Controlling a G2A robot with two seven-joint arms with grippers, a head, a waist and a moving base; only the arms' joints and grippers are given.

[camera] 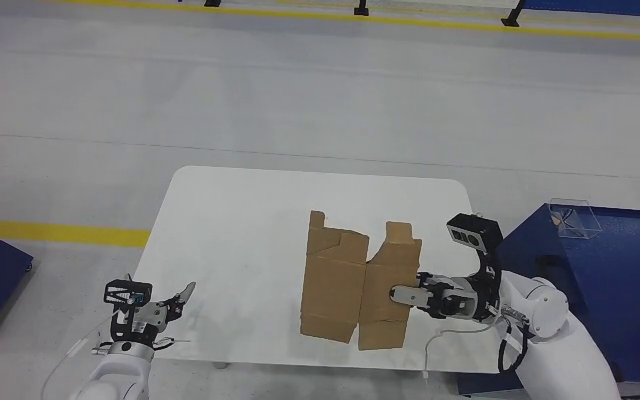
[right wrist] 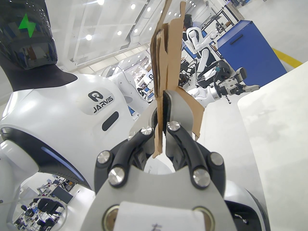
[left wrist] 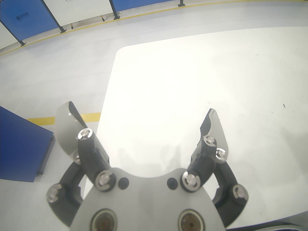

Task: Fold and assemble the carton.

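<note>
A flattened brown carton is held up off the white table, right of the middle, its flaps pointing to the far side. My right gripper is shut on the carton's right edge. In the right wrist view the carton stands edge-on, pinched between the fingers of the right gripper. My left gripper is at the table's front left corner, open and holding nothing. The left wrist view shows the left gripper spread wide over bare table. It also appears far off as the left gripper.
A blue cabinet with a clear plastic box on top stands right of the table. Another blue cabinet is beside the table's left front corner. A yellow floor line runs to the left.
</note>
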